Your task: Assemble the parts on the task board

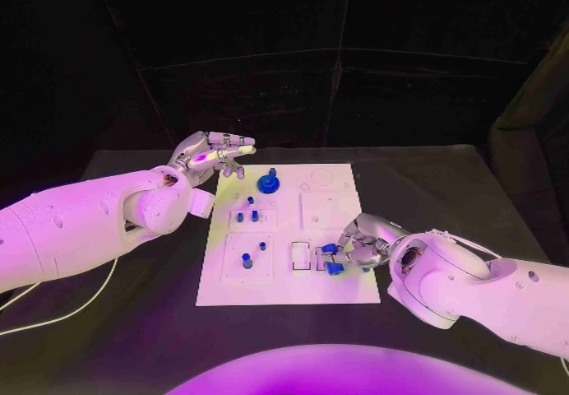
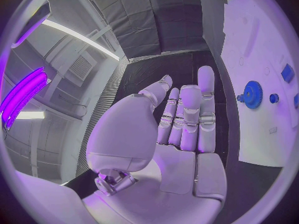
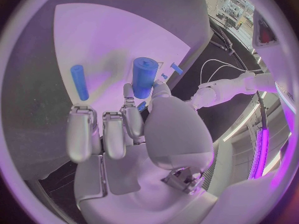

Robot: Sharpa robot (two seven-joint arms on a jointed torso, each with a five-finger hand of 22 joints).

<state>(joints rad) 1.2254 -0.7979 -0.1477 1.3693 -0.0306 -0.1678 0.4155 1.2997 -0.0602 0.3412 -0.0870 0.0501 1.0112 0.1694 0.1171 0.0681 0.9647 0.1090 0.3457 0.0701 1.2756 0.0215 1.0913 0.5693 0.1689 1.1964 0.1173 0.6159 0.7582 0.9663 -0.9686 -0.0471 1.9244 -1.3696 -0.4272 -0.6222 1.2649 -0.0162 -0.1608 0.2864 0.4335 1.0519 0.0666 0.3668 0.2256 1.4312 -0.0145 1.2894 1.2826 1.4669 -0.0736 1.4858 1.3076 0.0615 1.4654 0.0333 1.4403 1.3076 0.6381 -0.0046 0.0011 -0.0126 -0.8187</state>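
The white task board (image 1: 290, 280) lies in the middle of the black table. My right hand (image 1: 359, 243) hovers over the board's near right part and pinches a short blue cylinder (image 3: 144, 77) between thumb and a finger; the cylinder (image 1: 330, 248) is on its side. A blue rod (image 3: 79, 82) lies flat on the board beside that hand. My left hand (image 1: 214, 154) is raised off the board's far left corner, fingers (image 2: 187, 114) stretched out with nothing in them. A blue gear (image 1: 269, 183) stands at the far middle of the board.
Several small blue pegs (image 1: 252, 200) stand in the board's left column, two more (image 1: 247, 260) nearer the front. Round and square recesses (image 1: 321, 206) mark the board's right half. A white cable (image 1: 71, 317) trails across the table at the left.
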